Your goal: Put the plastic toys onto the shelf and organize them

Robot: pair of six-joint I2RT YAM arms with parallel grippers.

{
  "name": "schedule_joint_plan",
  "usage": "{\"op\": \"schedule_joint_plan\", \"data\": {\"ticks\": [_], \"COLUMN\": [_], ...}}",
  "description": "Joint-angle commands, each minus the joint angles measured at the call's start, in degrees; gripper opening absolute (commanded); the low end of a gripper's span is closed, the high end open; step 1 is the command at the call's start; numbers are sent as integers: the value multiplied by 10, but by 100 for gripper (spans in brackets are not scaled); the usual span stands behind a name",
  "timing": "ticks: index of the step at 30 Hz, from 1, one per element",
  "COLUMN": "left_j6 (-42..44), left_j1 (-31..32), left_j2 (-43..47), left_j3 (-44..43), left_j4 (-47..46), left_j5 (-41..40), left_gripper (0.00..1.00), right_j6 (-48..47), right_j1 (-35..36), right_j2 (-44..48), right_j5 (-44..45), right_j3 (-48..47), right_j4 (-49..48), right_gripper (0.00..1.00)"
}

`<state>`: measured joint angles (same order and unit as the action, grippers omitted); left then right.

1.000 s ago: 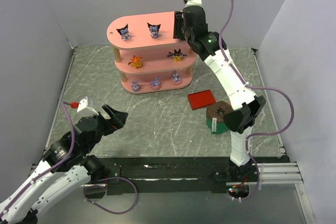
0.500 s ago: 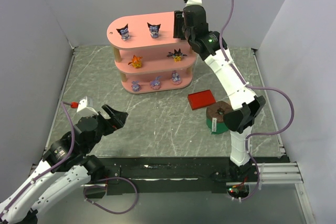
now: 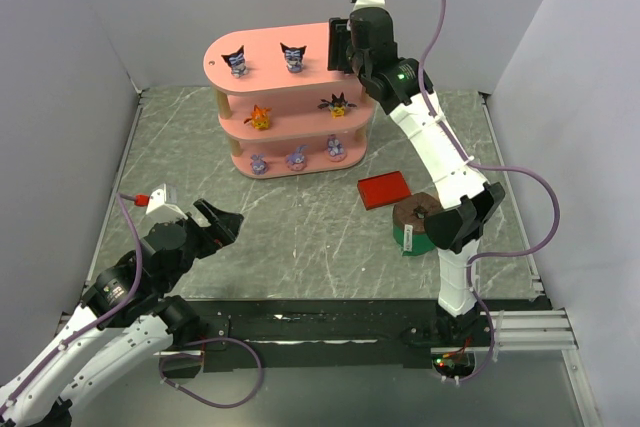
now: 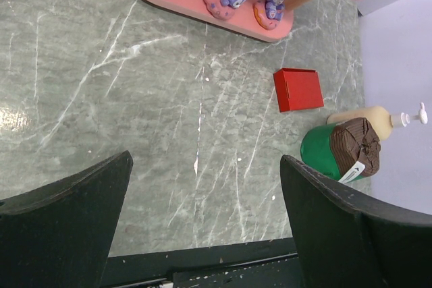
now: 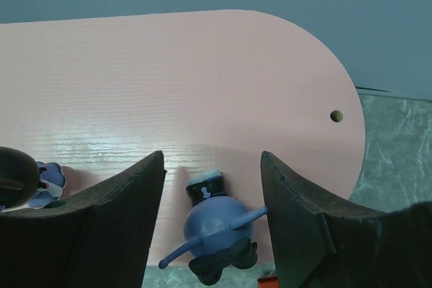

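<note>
Looks tiny, light, hard, slick: dark toy (image 5: 217, 227) on the shelf (image 5: 202, 79). Best pinched round its fat middle. Sits free inside the parted right gripper (image 5: 211, 161); nothing in the wide left gripper (image 4: 206, 161).

Table (image 3: 290, 237) is sitting wide open from the near edge up to the shelf (image 3: 300, 169) front, loads of room to swing through. The right edge is getting crowded, with a red box (image 3: 384, 190) and green cylinder (image 3: 412, 235) parked there. The right gripper (image 5: 211, 163) is hogging the top board's (image 3: 265, 72) right end, jaws spread around a dark figurine (image 5: 216, 224).
</note>
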<state>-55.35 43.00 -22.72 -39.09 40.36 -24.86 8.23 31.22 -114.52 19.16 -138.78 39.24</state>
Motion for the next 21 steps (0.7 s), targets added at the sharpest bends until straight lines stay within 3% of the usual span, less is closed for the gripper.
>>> {"op": "schedule_joint_plan", "data": {"ticks": [1, 10, 21], "left_j6": [-4, -4, -7], "left_j1": [1, 2, 1], "left_j2": [1, 1, 3], "left_j3": [-1, -2, -2], "left_j4": [-3, -3, 1], "left_j5": [-8, -9, -12], "left_gripper": [96, 96, 96], "right_j6": [2, -4, 19], "right_j1": [-5, -5, -6], "right_j2": [-1, 19, 68], "right_j5": [6, 7, 18], "right_j3": [-30, -30, -9], "right_j4": [-12, -29, -31], "right_gripper": [69, 81, 80]}}
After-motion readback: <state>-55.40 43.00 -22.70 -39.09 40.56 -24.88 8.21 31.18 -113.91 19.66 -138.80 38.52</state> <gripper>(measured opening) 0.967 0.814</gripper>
